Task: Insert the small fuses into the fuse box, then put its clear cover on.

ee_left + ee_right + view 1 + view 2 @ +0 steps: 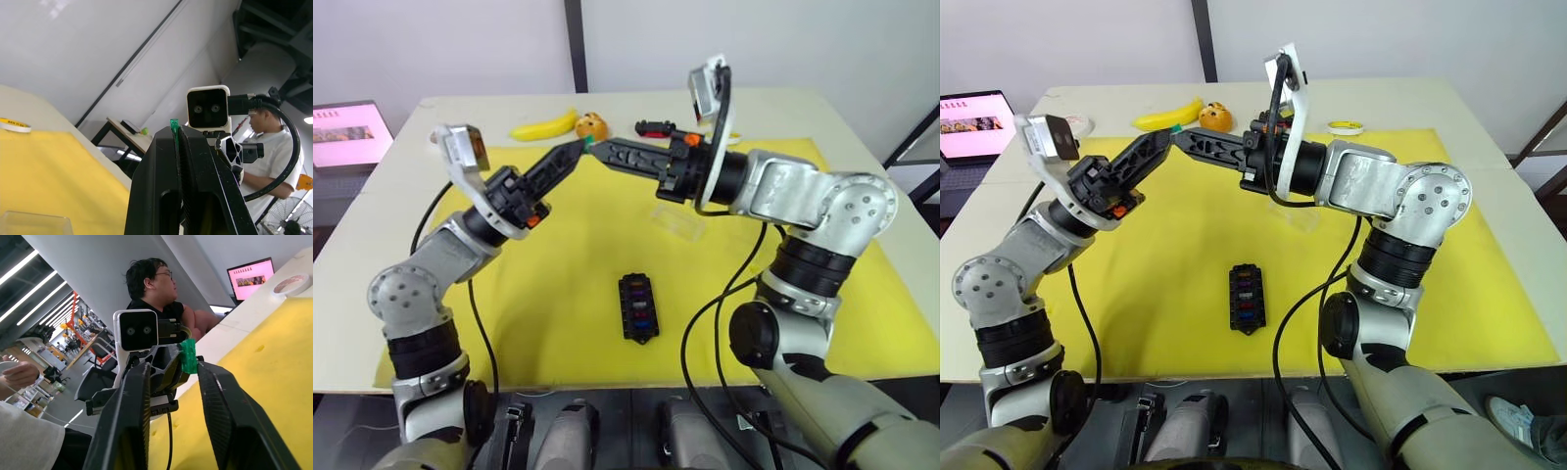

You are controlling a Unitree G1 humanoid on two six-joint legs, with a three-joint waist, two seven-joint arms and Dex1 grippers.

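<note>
The fuse box [637, 306] lies on the yellow mat [558, 255], long axis running near to far. Beyond it sits the clear cover [679, 221]. Above, both arms reach inward, tips meeting: the left gripper [576, 149] pinches a green fuse [187, 356] upright; the right gripper [597, 150] is spread around it.

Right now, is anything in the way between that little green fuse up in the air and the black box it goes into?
Nothing visible: the left pincer holds the green fuse above the mat, and the fuse box lies uncovered below.
</note>
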